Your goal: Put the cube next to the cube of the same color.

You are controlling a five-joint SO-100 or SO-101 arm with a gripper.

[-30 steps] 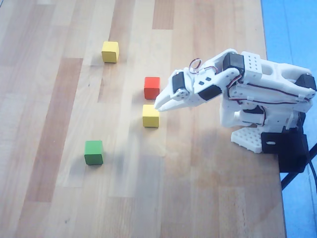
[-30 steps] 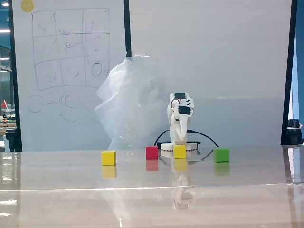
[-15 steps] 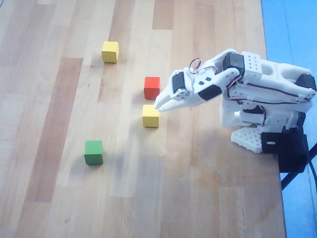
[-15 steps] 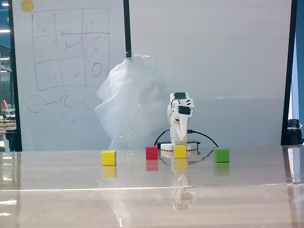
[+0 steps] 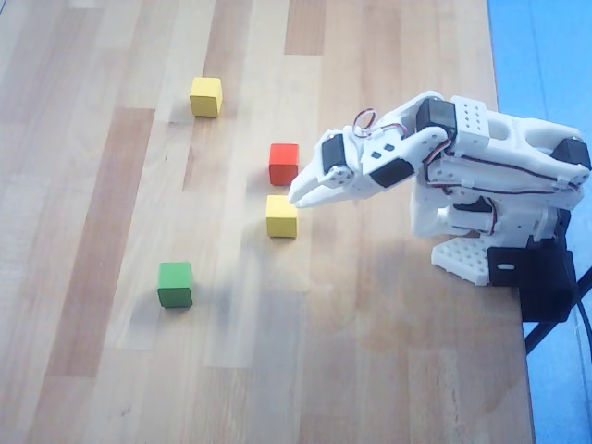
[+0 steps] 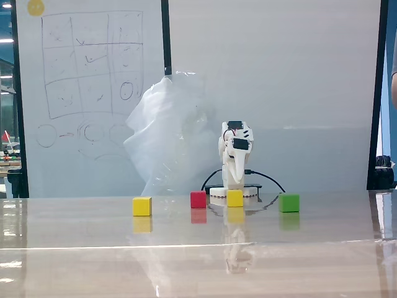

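Cube (image 5: 282, 215), yellow, wooden, sharp-edged and matte, rests flat on the worktop (image 5: 111, 222) near the centre of the overhead view. In the fixed view the same cube (image 6: 234, 198) sits directly in front of the arm's base. The tool (image 5: 294, 195) hangs just off the cube's 1 o'clock corner in the overhead view; its white plastic fingers come together in one narrow point and grasp nothing. Whether the tip touches the cube cannot be told.

Cube of the same color (image 5: 206, 96), identical in shape and finish, lies well apart at about 11 o'clock from the first in the overhead view, and is the leftmost block (image 6: 142, 206) in the fixed view.

Red cube (image 5: 284, 164) stands just beside the first yellow one, at its 12 o'clock, with a narrow gap between them in the overhead view. Green cube (image 5: 175, 284) lies at about 8 o'clock, well apart.

Worktop surface is pale wood in long planks of varied tone; in the fixed view it is glossy and mirrors the blocks. The arm (image 5: 481, 171) is white printed plastic with black servo housings, mounted at the worktop's 3 o'clock edge in the overhead view. A whiteboard (image 6: 87, 93) with drawn grids and a crumpled clear plastic sheet (image 6: 167, 136) stand behind the arm.
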